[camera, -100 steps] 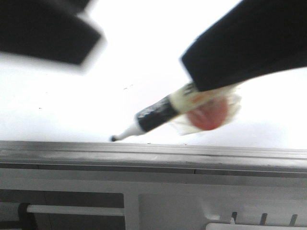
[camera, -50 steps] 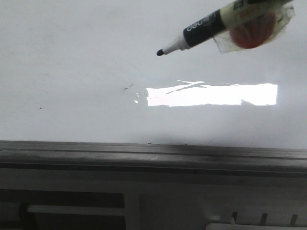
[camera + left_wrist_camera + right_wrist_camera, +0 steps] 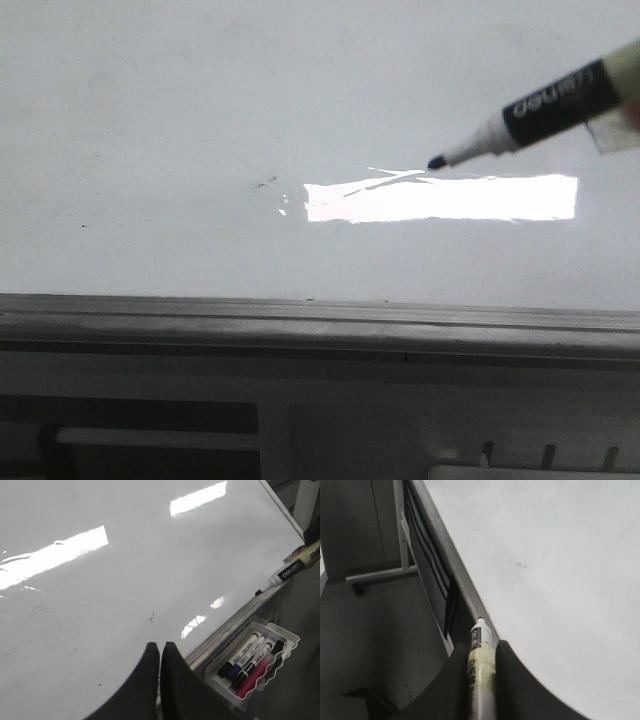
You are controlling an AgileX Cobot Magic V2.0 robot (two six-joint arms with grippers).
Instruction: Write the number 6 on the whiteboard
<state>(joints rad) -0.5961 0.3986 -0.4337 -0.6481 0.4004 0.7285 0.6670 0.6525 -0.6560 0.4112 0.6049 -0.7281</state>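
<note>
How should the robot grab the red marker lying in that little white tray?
Grip the red marker across the middle of its barrel, coming from above the tray. It lies flat, close beside the other markers, so the jaws would probably need to straddle its narrow width rather than its ends.

Off the board's lower edge there's a white tray [image 3: 287,635] with wavy walls. Four markers [image 3: 248,659] lie side by side in it: two black-capped ones, a blue-capped one, and a pink one with a black cap.
</note>
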